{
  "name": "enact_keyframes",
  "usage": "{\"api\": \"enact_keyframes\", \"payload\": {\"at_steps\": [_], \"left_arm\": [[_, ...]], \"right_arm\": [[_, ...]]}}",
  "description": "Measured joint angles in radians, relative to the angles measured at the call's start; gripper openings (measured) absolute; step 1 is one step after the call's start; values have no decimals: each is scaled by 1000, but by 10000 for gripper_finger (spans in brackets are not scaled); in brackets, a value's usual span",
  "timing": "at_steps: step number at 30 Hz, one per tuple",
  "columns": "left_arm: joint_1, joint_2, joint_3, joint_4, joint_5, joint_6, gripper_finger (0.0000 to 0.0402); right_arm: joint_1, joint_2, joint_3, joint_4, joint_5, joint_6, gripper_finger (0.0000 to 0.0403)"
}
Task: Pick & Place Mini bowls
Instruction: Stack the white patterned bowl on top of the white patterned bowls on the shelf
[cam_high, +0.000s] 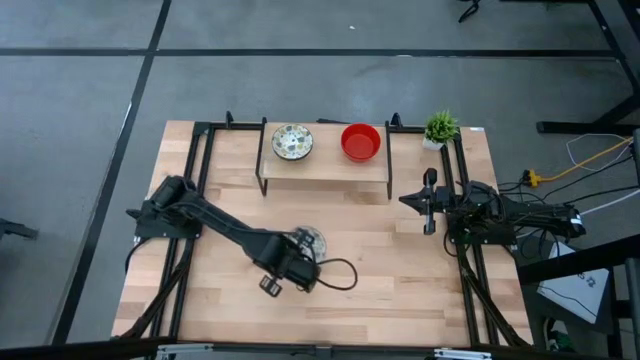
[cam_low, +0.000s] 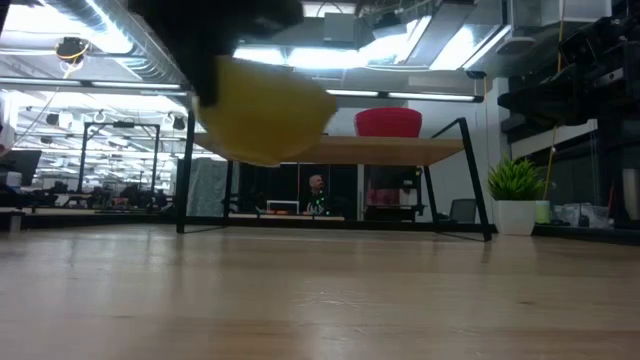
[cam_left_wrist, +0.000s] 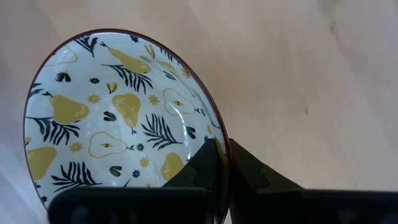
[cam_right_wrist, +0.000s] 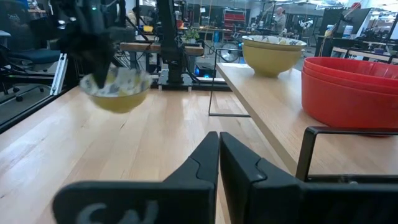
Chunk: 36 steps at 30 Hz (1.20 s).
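Left end effector (cam_high: 303, 250) grips the rim of a patterned mini bowl (cam_left_wrist: 118, 124), held above the worktop (cam_high: 400, 280). A patterned bowl (cam_high: 292, 142) and red bowls (cam_high: 360, 141) sit on the raised shelf (cam_high: 325, 170). Right end effector (cam_high: 430, 205) is clenched, empty.

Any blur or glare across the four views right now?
Low view: the held yellow-bottomed patterned mini bowl is close and soft, ceiling lights glare. Right wrist view: same bowl blurred. Left wrist view: sharp, small highlight inside the bowl. High view: even light.

The left arm (cam_high: 215, 225) reached toward mid-counter, its fingers (cam_left_wrist: 208, 163) clamped; the right gripper (cam_high: 429, 203) hung closed at its side.
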Motion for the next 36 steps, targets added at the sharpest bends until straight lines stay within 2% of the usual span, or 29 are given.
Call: {"api": "enact_keyframes", "payload": {"at_steps": [6,10,16,24,28,32,36], "left_arm": [[25,11,0,128,-5,34,9],[34,31,-2,148,-3,59,10],[52,86,-6,196,124,106,12],[64,122,-5,234,128,191,14],[88,140,-5,294,104,241,13],[107,152,-4,325,25,236,13],[117,172,-4,338,13,208,14]], "right_arm": [[0,0,0,0,0,0,17],[0,0,0,0,0,0,17],[0,0,0,0,0,0,17],[0,0,0,0,0,0,17],[0,0,0,0,0,0,17],[0,0,0,0,0,0,17],[0,0,0,0,0,0,17]]}}
